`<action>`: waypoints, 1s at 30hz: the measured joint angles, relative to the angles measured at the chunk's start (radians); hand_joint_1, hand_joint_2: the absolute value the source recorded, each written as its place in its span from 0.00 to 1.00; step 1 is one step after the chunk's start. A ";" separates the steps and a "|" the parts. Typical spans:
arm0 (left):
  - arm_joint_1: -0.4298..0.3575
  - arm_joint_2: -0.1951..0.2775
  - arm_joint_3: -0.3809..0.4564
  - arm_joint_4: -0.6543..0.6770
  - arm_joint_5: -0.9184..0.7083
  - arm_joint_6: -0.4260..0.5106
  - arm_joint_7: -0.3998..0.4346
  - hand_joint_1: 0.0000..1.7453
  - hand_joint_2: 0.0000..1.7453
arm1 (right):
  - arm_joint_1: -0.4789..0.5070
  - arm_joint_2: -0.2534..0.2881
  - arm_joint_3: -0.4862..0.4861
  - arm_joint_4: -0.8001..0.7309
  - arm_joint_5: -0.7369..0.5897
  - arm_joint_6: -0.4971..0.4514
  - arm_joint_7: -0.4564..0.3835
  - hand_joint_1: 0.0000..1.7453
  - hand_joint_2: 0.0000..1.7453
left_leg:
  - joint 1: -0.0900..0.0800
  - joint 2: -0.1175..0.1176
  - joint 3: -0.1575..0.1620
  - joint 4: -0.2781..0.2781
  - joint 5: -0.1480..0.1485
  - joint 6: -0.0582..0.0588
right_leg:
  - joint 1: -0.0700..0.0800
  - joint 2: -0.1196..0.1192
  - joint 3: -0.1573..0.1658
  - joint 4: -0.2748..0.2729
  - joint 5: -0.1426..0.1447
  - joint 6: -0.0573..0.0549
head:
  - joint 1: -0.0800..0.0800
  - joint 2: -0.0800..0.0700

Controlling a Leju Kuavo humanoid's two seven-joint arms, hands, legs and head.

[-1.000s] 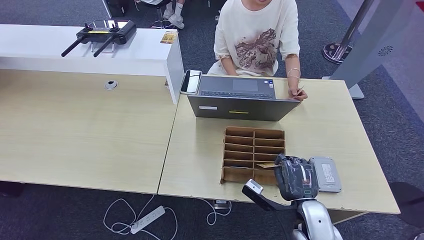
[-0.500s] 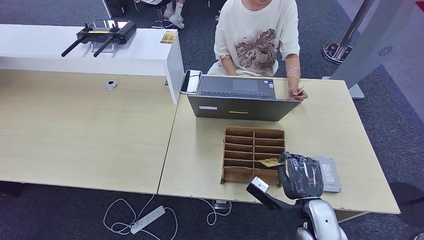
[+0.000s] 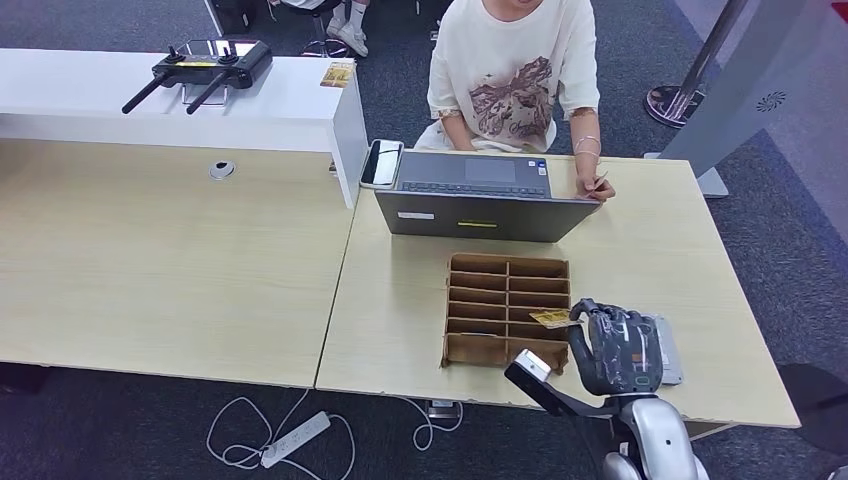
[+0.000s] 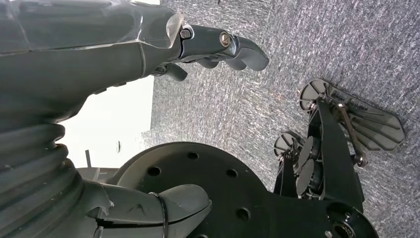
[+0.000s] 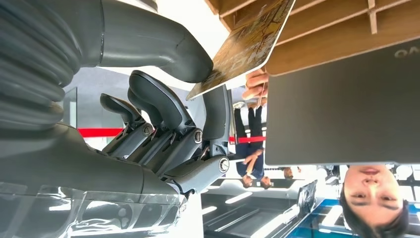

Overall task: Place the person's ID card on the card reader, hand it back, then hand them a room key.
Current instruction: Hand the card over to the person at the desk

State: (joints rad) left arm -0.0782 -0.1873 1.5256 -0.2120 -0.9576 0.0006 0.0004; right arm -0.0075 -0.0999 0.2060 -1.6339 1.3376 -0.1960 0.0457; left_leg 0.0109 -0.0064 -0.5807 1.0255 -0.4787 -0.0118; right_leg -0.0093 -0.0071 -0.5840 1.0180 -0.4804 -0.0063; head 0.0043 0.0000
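Observation:
My right hand [image 3: 617, 348] hovers by the right near corner of the wooden slotted card box [image 3: 490, 290]. It pinches a gold patterned room key card [image 3: 551, 319] between thumb and a finger. The right wrist view shows the key card [image 5: 247, 44] under the thumb [image 5: 148, 39], just clear of the box [image 5: 322, 25]. The grey card reader [image 3: 670, 352] lies on the desk to the right, partly hidden by my hand. The person's hand [image 3: 596, 186] holds a small card beside the laptop [image 3: 480, 210]. My left hand [image 4: 99, 74] hangs over the carpet, holding nothing.
The person sits behind the open laptop at the far edge of the desk. A phone [image 3: 381, 162] lies left of the laptop. A white counter [image 3: 150, 100] carries a black controller [image 3: 200, 68]. Cables and a power strip [image 3: 295, 438] lie on the floor.
My right hand has risen and shifted right a little with the key card, still holding it by the box.

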 joint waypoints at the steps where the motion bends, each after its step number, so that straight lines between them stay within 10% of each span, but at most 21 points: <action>1: 0.000 0.000 0.000 0.000 0.001 0.000 0.000 0.00 1.00 | 0.001 0.000 -0.001 -0.004 0.002 -0.001 -0.004 1.00 1.00 | 0.000 0.000 0.000 0.000 0.000 0.000 | 0.000 0.000 0.000 0.000 0.000 0.000 | 0.000 0.000; 30: -0.014 0.000 0.000 0.000 0.018 0.001 0.002 0.00 1.00 | -0.049 0.003 0.020 -0.106 -0.061 -0.190 -0.208 1.00 1.00 | 0.000 0.000 0.000 0.000 0.000 0.000 | 0.000 0.000 0.000 0.000 0.000 0.000 | 0.000 0.000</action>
State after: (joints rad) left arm -0.0922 -0.1869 1.5255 -0.2120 -0.9394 0.0015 0.0019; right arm -0.0568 -0.0969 0.2256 -1.7399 1.2771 -0.3861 -0.1625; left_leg 0.0109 -0.0065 -0.5809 1.0255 -0.4787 -0.0118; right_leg -0.0094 -0.0071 -0.5837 1.0182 -0.4803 -0.0063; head 0.0043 0.0000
